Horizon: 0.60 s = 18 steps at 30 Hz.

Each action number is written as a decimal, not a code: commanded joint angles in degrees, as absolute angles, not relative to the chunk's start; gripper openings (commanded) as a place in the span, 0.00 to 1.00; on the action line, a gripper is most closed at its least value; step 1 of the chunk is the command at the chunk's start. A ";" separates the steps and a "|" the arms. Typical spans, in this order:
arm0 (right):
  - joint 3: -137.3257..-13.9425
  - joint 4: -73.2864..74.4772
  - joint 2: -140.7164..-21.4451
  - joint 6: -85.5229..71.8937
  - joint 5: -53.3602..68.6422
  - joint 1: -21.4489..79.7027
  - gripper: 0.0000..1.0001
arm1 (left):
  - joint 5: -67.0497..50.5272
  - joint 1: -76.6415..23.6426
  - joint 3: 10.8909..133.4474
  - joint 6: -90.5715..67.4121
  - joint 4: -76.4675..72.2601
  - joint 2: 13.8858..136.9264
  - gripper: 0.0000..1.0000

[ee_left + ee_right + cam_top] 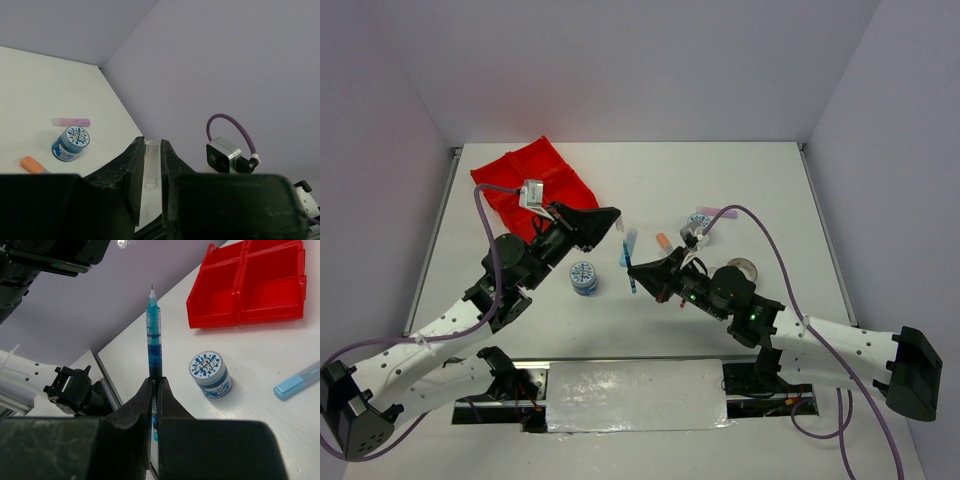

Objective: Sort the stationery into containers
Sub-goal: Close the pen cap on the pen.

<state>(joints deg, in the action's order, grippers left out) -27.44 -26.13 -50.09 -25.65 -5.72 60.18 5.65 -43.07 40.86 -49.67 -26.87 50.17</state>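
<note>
One red tray [533, 183] with four compartments sits at the table's far left, and nothing can be seen lying in it. The right gripper [155, 382] is clamped on the one blue pen [153, 337], lifted off the table well to the tray's right. The left gripper [152, 144], just right of the tray, is pinched on a thin clear tube [151, 165]. Two tubs are out. One tub [584, 277] is near the tray's near side, and the second tub [699, 223] is farther right. Also right of the tray lie one light-blue stick [295, 385], one orange-tipped stick [663, 241], one pink stick [725, 213] and one tape ring [742, 270].
</note>
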 commanded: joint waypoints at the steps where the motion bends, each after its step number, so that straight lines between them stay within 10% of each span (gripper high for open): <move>1: -30.41 -29.01 -49.57 -24.35 -7.29 60.56 0.00 | 5.36 -43.42 41.66 -49.13 -29.97 50.36 0.00; 18: -33.66 -26.54 -52.03 -23.91 -7.12 60.56 0.00 | 4.04 -43.33 43.07 -47.20 -28.57 52.03 0.00</move>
<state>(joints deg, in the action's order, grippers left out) -30.46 -25.63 -51.55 -24.73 -6.26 60.25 5.04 -43.09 40.88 -48.73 -26.02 52.07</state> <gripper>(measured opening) 0.031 0.249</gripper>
